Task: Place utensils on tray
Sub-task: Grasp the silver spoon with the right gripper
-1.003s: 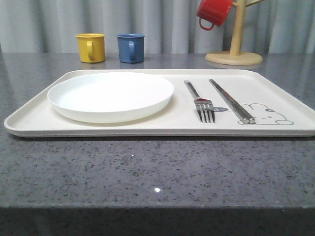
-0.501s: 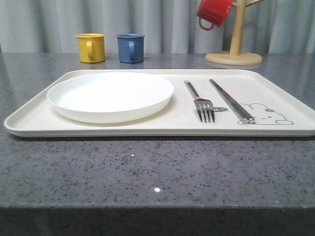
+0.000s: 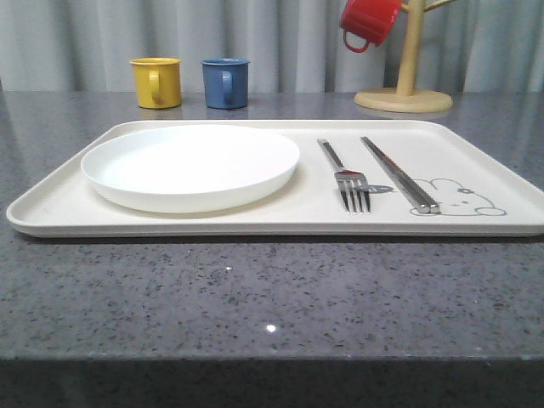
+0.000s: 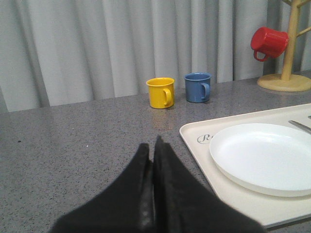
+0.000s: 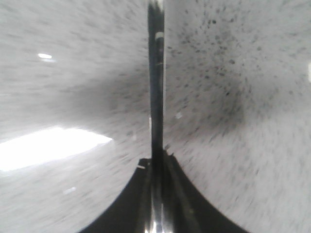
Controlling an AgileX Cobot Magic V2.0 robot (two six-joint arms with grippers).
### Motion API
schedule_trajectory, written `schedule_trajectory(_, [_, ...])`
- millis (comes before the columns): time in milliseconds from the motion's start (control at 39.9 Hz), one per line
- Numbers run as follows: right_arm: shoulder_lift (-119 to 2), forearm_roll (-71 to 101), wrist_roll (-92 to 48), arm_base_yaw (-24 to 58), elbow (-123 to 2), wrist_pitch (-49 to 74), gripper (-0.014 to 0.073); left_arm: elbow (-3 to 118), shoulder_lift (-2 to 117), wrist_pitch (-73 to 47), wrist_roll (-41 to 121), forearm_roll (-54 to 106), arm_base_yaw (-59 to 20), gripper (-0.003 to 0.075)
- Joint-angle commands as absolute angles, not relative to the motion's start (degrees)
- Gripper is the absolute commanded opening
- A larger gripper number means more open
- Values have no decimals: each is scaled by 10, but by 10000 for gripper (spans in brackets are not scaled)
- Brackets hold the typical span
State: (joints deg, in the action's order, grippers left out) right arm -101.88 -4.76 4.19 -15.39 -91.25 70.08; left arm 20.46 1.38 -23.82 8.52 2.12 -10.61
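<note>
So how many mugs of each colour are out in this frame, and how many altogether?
Yellow mug: 1
Blue mug: 1
Red mug, hung on the wooden mug tree: 1
Total: 3 mugs

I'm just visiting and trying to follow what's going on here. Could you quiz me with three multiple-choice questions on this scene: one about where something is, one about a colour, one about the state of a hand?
1. Where does the fork lie on the tray?
A. on the plate
B. between plate and chopsticks
C. beside the mugs

2. What colour is the mug hanging on the wooden stand?
A. yellow
B. blue
C. red

3. How is the left hand?
A. shut, holding nothing
B. wide open
C. shut on the plate

Answers:
1 B: the fork lies on the tray, right of the plate and left of the chopsticks.
2 C: the hanging mug is red.
3 A: the left hand has its fingers together over bare table.
</note>
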Motion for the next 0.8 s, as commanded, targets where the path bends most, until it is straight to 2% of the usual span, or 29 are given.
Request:
schedule_trajectory(0, [-950, -49, 77, -120, -926, 766, -16, 218, 20, -189, 81, 27, -107, -18])
schedule_trajectory(175, [-902, -25, 93, -23, -926, 766, -16, 218, 20, -189, 81, 27, -107, -18])
schedule_trajectory(401, [-906, -16, 156, 118, -926, 766, -15, 218, 20, -189, 81, 27, -107, -18])
schedule_trajectory(577, [-933, -16, 188, 161, -926, 766, -15, 218, 20, -189, 81, 27, -107, -18])
schedule_trajectory(777, [-968, 0, 200, 165, -920, 766, -15, 218, 20, -189, 81, 27, -107, -18])
